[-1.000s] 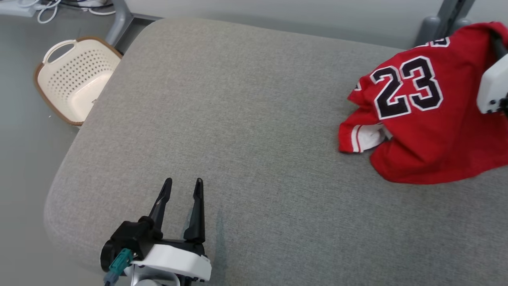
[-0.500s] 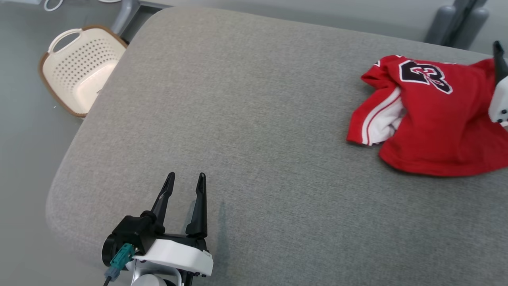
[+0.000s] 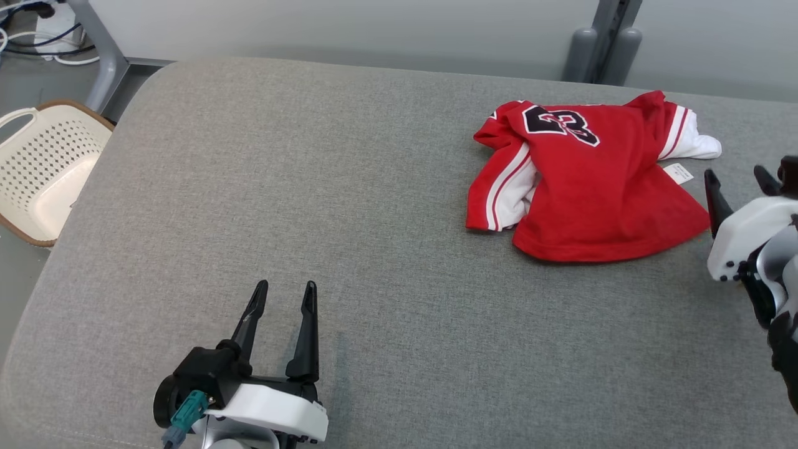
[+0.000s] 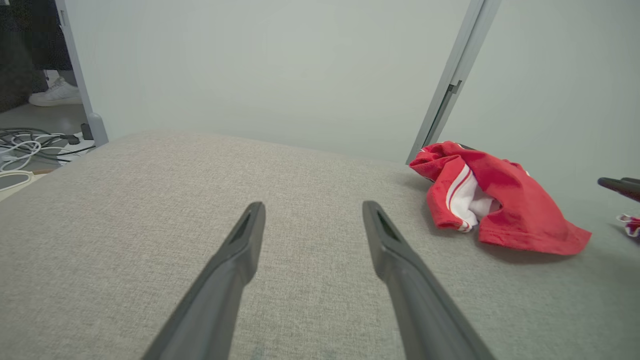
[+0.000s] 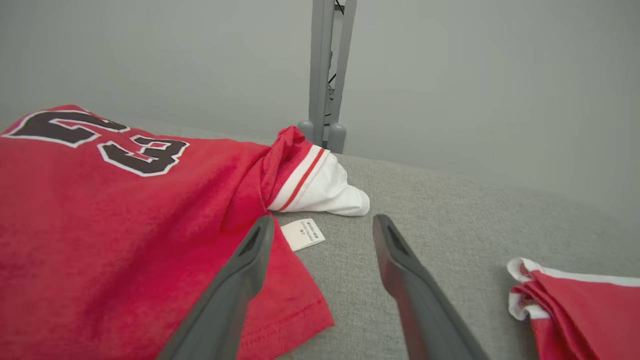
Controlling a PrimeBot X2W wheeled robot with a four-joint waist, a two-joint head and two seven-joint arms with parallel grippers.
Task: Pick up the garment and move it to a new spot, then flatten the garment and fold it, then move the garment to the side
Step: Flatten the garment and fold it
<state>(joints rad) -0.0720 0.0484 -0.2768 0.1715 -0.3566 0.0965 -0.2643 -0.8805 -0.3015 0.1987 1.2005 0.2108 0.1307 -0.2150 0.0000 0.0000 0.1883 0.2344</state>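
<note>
The garment (image 3: 580,187) is a red jersey with black numerals and white-striped sleeves. It lies rumpled on the far right of the grey padded surface (image 3: 280,187). My right gripper (image 3: 732,173) stands open just off the garment's right hem, holding nothing. In the right wrist view, that gripper (image 5: 324,220) points at the white label (image 5: 302,234), and its left finger hangs over the red hem (image 5: 125,225). My left gripper (image 3: 285,288) is open and empty at the near left, far from the garment (image 4: 505,200).
A cream perforated basket (image 3: 37,168) stands on the floor off the left edge, with cables (image 3: 37,37) behind it. Grey posts (image 3: 601,53) rise behind the far edge. Another red and white piece of cloth (image 5: 575,300) lies right of my right gripper. A person's shoe (image 4: 55,94) shows far left.
My right gripper has opened and let go of the garment, which dropped from a lifted drape to a rumpled heap. The gripper has drawn back off its right hem. The head camera shifted.
</note>
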